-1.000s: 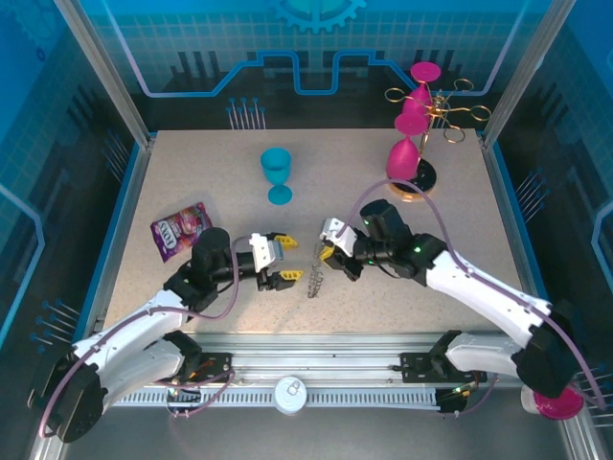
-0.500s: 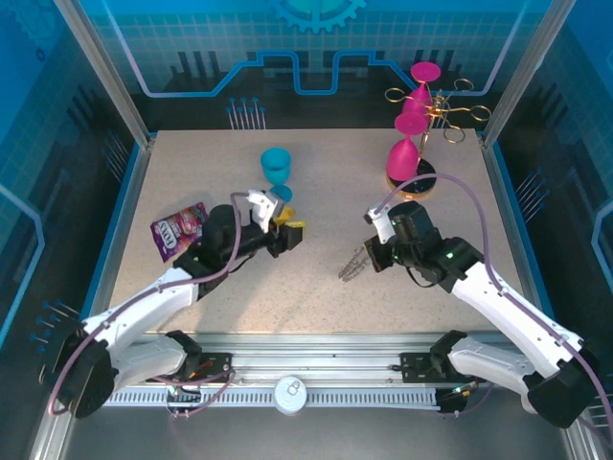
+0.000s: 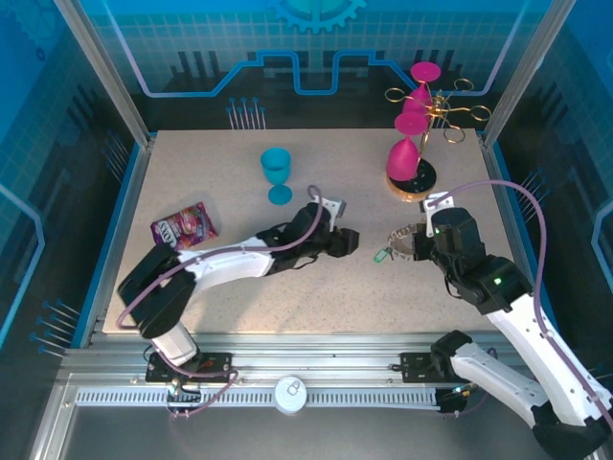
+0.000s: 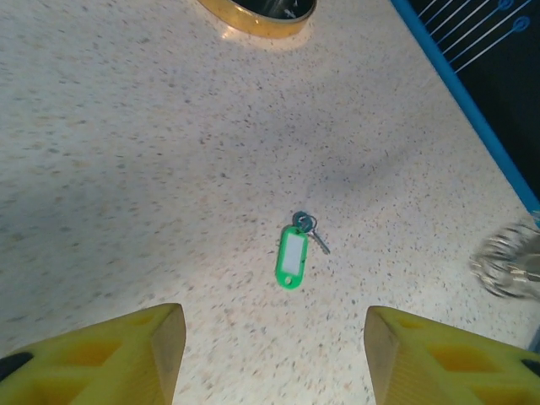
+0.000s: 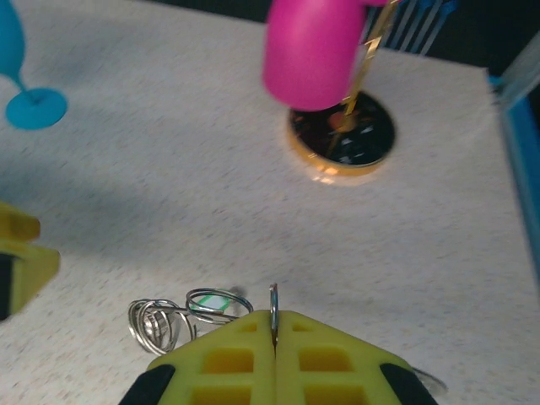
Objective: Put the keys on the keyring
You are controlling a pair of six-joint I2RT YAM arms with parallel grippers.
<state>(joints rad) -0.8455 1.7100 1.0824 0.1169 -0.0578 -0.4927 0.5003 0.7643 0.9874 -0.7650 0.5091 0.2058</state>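
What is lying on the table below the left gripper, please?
The keys lie flat on the table below the left gripper, untouched, green tag uppermost. The keyring shows off to one side. The tabletop directly beneath its two fingers is otherwise bare.

Bright, even light from overhead on the speckled table [image 3: 287, 307] — soft shadow pooling under the left arm [image 3: 230, 261]; a warm glare beside the gold base [image 4: 253, 13], the keyring [image 4: 506, 263] soft at the frame edge, the pink goblet [image 5: 312, 46] blurred up close
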